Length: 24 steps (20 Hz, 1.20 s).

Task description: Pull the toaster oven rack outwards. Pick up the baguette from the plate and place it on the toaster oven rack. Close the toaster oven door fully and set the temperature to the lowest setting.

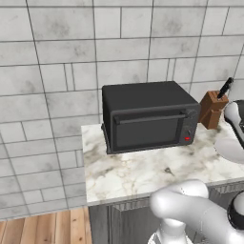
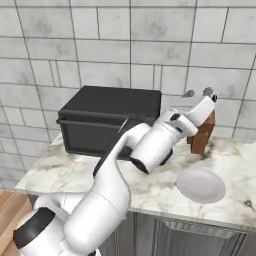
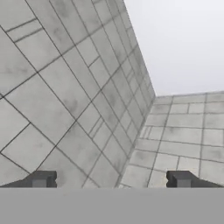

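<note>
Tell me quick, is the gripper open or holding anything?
Gripper: open, holding nothing; it points at the tiled wall.

Grey tiled wall (image 1: pixel 52 57) with darker grout fills the upper part of both base views; tiles rectangular, mixed sizes, faintly mottled. White-and-brown marbled countertop (image 1: pixel 138 174) runs across the middle of the left base view, its left end stopping mid-frame; grey cabinet front (image 1: pixel 119 221) below it at bottom centre. Wood plank floor (image 1: pixel 43 228) in the lower left corner. Right base view: same countertop (image 2: pixel 240 170) across the lower half, grey cabinet front (image 2: pixel 200 237) under it. Hand view: two tiled walls meet at a corner (image 3: pixel 144 118), plain white ceiling (image 3: pixel 183 39) upper right. Light even, soft.
</note>
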Tool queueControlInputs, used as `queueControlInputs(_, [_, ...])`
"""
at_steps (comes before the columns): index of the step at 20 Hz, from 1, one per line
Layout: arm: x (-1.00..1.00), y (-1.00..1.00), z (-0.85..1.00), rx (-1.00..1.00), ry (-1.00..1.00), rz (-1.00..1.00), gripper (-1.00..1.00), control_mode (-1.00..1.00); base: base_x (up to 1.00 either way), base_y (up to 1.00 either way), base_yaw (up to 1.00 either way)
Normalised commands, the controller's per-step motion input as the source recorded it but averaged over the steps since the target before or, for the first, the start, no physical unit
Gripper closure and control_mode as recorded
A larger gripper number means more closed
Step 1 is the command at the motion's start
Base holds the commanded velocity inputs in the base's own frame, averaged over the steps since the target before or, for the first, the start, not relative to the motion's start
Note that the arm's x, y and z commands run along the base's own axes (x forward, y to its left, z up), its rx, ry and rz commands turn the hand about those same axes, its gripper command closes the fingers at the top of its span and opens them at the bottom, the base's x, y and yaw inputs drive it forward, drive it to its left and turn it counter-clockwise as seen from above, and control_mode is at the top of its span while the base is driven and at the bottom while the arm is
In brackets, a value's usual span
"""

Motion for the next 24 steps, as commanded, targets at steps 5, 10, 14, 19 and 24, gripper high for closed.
queueControlInputs(5, [-0.01, 0.21, 0.55, 0.07, 0.22, 0.55, -1.00, -1.00, 0.00, 0.00, 0.00])
queueControlInputs(10, [0.04, 0.49, 0.37, 0.31, 0.48, 0.63, -1.00, -1.00, 0.00, 0.00, 0.00])
queueControlInputs(14, [0.11, 0.50, 0.34, 0.44, 0.64, 0.57, -1.00, -1.00, 0.00, 0.00, 0.00])
queueControlInputs(19, [0.03, 0.07, -0.11, 0.26, 0.91, 0.15, -1.00, -1.00, 0.00, 0.00, 0.00])
queueControlInputs(24, [0.00, -0.05, -0.30, 0.03, 0.61, 0.01, -1.00, -1.00, 0.00, 0.00, 0.00])
